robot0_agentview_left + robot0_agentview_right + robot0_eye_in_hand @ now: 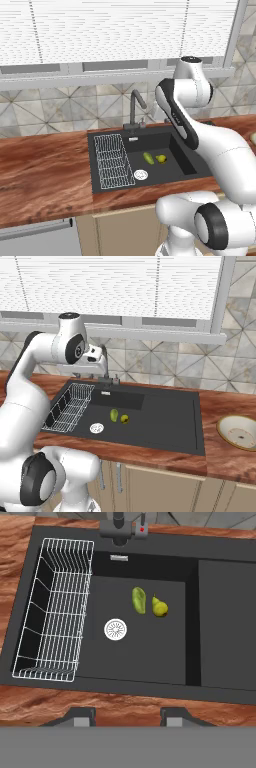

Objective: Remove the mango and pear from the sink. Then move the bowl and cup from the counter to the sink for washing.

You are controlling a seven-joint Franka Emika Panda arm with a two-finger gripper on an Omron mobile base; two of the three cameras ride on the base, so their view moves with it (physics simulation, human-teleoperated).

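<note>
Still mango [138, 600] beside pear [159, 607]

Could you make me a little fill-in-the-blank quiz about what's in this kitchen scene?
1. The mango and the pear lie side by side in the basin of the ____.
2. The white wire rack sits on the far side of the round drain from the ____.
3. The bowl rests on the ____.

Missing words: sink; fruit; counter
</note>
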